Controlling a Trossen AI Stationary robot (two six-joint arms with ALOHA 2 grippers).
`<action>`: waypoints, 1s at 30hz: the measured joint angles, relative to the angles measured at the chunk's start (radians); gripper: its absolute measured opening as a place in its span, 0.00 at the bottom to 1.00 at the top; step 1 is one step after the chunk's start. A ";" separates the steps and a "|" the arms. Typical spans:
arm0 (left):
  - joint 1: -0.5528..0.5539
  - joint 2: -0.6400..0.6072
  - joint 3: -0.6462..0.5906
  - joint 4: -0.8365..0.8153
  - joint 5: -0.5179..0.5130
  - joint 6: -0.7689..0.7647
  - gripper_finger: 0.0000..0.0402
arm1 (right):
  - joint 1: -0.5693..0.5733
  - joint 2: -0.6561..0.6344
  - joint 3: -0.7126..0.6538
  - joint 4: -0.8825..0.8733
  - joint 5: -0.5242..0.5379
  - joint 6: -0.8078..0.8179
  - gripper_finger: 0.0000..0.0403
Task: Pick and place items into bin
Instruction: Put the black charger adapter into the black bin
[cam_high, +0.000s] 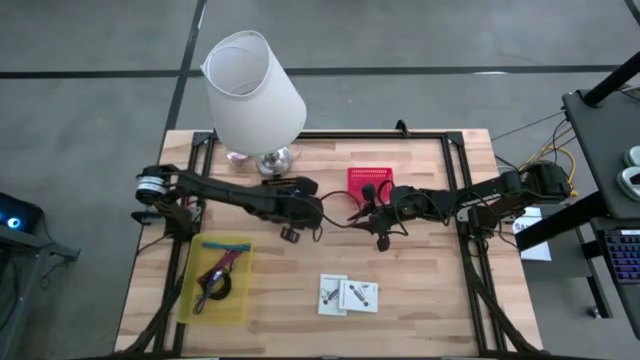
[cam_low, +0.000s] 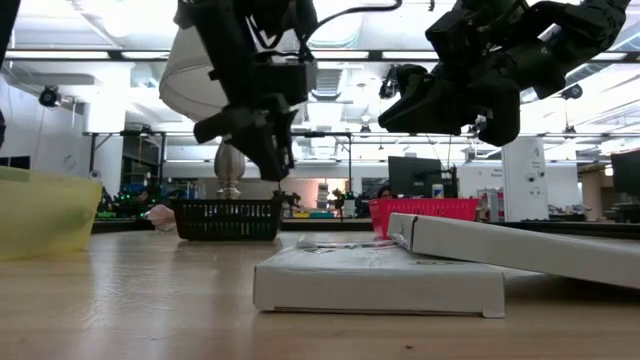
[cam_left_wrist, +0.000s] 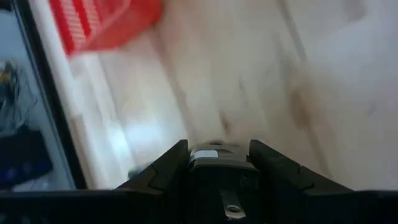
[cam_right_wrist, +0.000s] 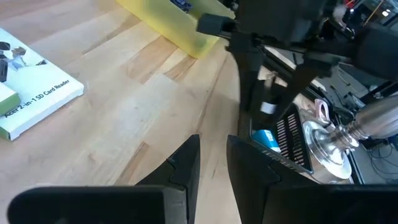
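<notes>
My left gripper (cam_high: 290, 232) hangs above the table's middle, near the lamp base, shut on a small dark piece with a silver label (cam_left_wrist: 214, 155). My right gripper (cam_high: 383, 238) hovers near the red basket (cam_high: 368, 183), fingers almost together and empty (cam_right_wrist: 213, 149). The yellow bin (cam_high: 215, 280) at the near left holds a teal pen (cam_high: 226, 245), a maroon strap (cam_high: 222, 264) and a black coiled cable (cam_high: 213, 292). Two white packets (cam_high: 347, 294) lie flat on the near middle of the table. My left gripper pinches the small dark piece (cam_right_wrist: 268, 107) between its two fingers, which point down from above. The piece is lifted clear of the table and sits between the fingertips (cam_left_wrist: 177, 163). Which side of the piece they press I cannot tell.
The big white lamp (cam_high: 255, 95) stands at the far left, with a black basket (cam_right_wrist: 289, 134) beside its base. The two arms reach toward each other over the table's middle. Bare wood lies between the bin and the packets and at the near right.
</notes>
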 joint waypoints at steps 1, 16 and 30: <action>0.002 -0.002 0.000 -0.015 -0.011 -0.003 0.33 | 0.000 0.000 0.000 0.000 0.000 0.000 0.17; 0.046 -0.003 -0.074 -0.099 -0.174 -0.095 0.34 | 0.000 0.000 0.000 -0.003 0.000 0.000 0.17; 0.054 -0.003 -0.076 -0.103 -0.185 -0.164 0.46 | 0.000 0.000 0.000 -0.003 0.000 0.000 0.17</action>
